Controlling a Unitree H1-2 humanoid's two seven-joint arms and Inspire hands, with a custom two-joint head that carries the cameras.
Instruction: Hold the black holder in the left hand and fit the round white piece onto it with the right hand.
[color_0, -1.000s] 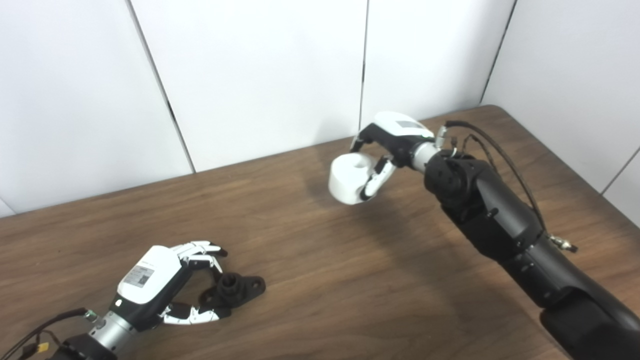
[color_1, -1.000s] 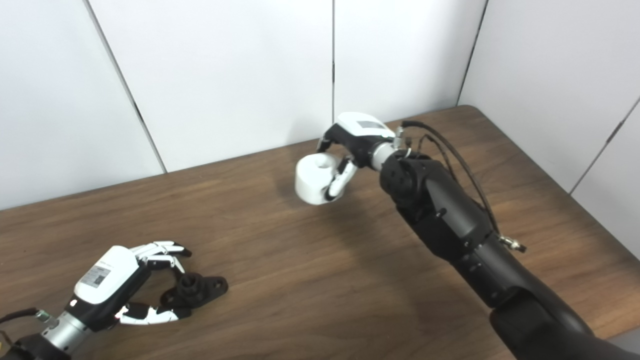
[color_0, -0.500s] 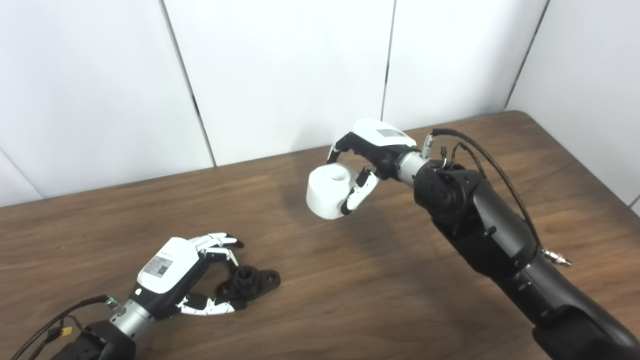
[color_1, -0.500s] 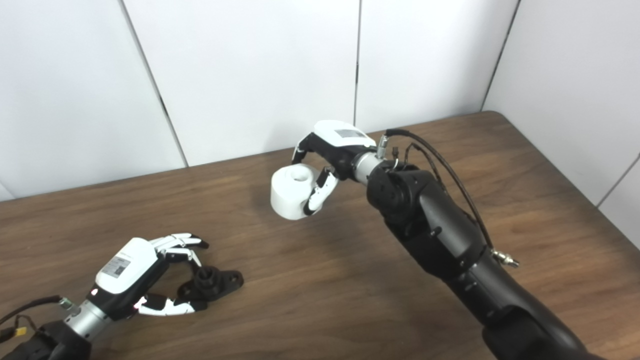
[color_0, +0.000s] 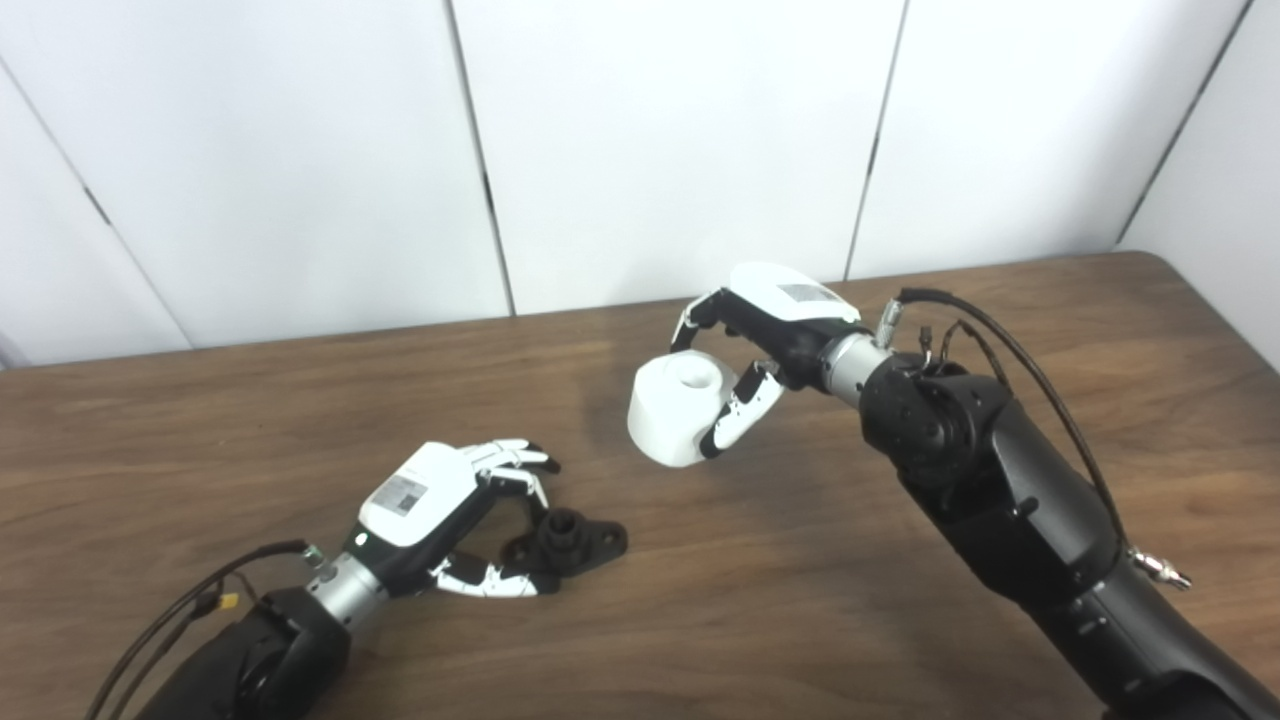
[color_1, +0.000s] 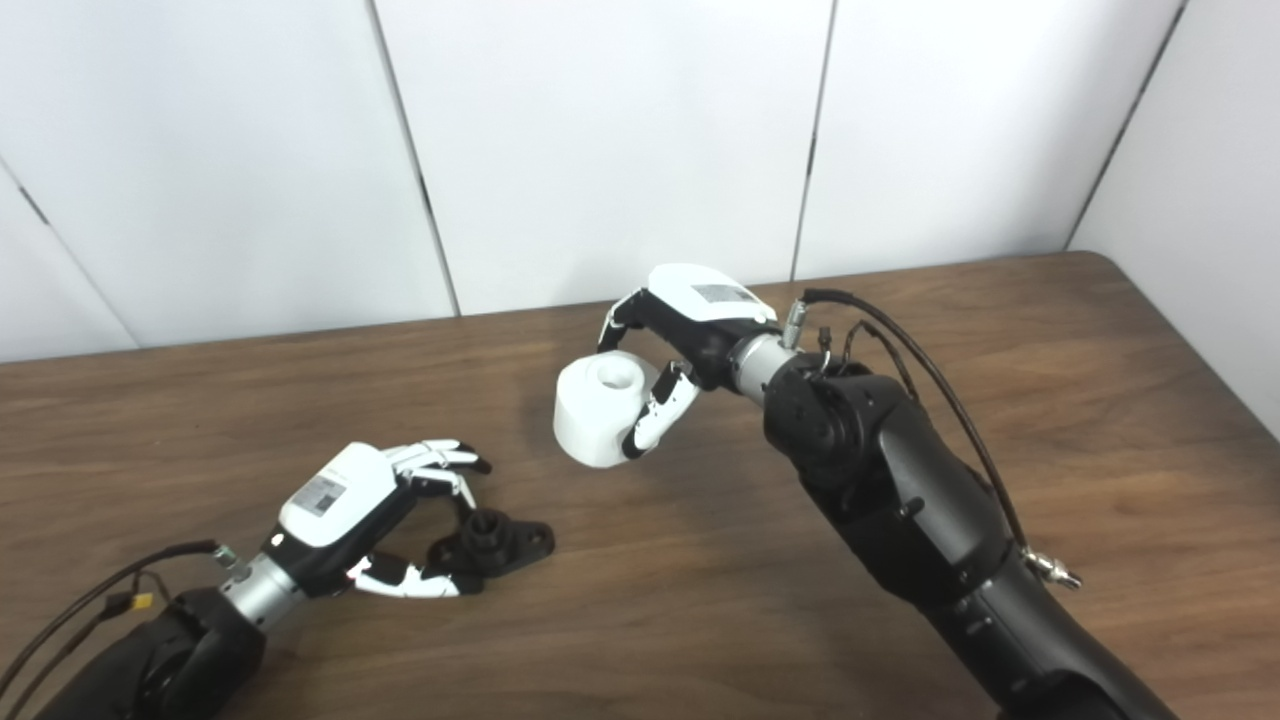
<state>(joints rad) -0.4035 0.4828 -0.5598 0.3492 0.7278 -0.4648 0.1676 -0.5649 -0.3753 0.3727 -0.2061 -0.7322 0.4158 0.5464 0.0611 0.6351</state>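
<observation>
Gripping the round white piece (color_0: 678, 410) clear of the table (color_0: 820, 580), the right hand (color_0: 770, 330) is ready; the left hand (color_0: 440, 500) cups the black holder (color_0: 565, 540), near left, not yet lifted. Fitting remains.

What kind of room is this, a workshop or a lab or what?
Probably a robot test lab or a partitioned work cell: a bare wooden table boxed in by plain white wall panels, with only the left robot hand at a black holder and the right robot hand holding a round white piece.
</observation>
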